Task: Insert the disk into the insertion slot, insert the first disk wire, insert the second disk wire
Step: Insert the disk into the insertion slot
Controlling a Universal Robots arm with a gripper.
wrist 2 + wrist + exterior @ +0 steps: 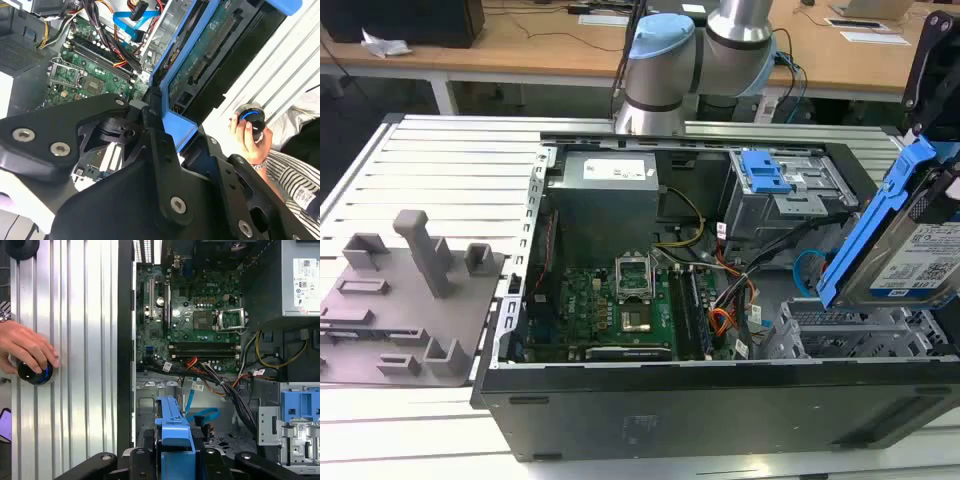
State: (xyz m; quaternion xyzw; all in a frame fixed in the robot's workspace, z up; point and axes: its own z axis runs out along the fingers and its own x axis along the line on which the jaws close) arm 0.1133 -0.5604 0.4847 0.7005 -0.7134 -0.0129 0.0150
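Observation:
My gripper (pixel 160 117) is shut on the disk (pixel 920 255), a silver drive with a white label in a bright blue carrier (pixel 175 432). In the exterior view the disk hangs tilted at the right, just above the insertion slot (pixel 840 335), a silver perforated cage in the case's near right corner. The second disk wire (pixel 201 415), a flat light-blue looped cable, lies on the case floor beside the cage (pixel 155 390); it is also visible as a loop (pixel 807 265). An orange, red and yellow wire bundle (pixel 200 367) runs close by; whether it is the first disk wire I cannot tell.
The open computer case holds a green motherboard (pixel 610 300), a grey power supply (pixel 605 195) and a blue-latched metal bay (pixel 770 180). A person's hand (pixel 25 347) rests on a round black knob (pixel 35 374) on the ribbed table beside the case. Grey fixtures (pixel 410 300) stand at the exterior view's left.

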